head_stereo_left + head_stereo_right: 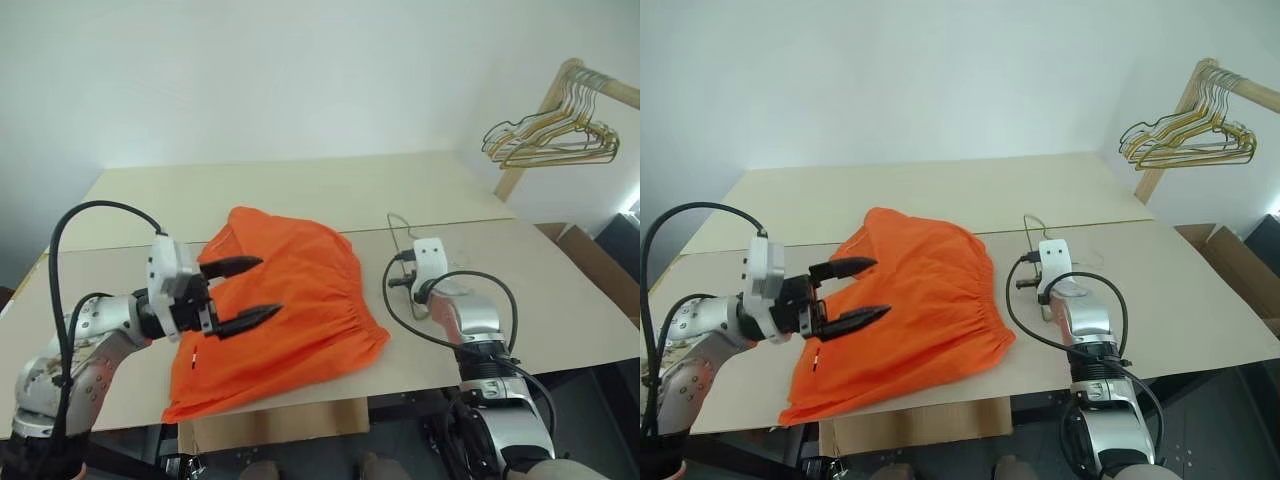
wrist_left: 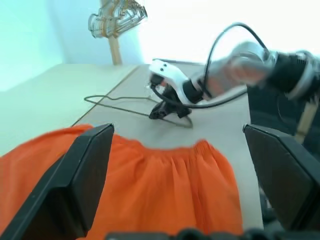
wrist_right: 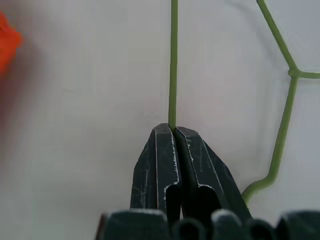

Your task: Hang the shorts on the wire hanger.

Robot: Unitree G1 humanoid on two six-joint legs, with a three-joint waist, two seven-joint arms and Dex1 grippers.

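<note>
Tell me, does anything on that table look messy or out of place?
Only the orange shorts: they lie slightly wrinkled on the table, spread out nearly flat. The wire hanger is pinched in the right hand; the left hand hovers open over the shorts.

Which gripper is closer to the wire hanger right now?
The right. The right gripper is shut on the wire hanger on the table. The left gripper hovers open above the shorts, apart from the hanger.

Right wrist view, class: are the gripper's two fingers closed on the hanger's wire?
Yes: the right gripper has its fingertips pressed together on the thin green wire of the hanger, which runs straight out from between them.
</note>
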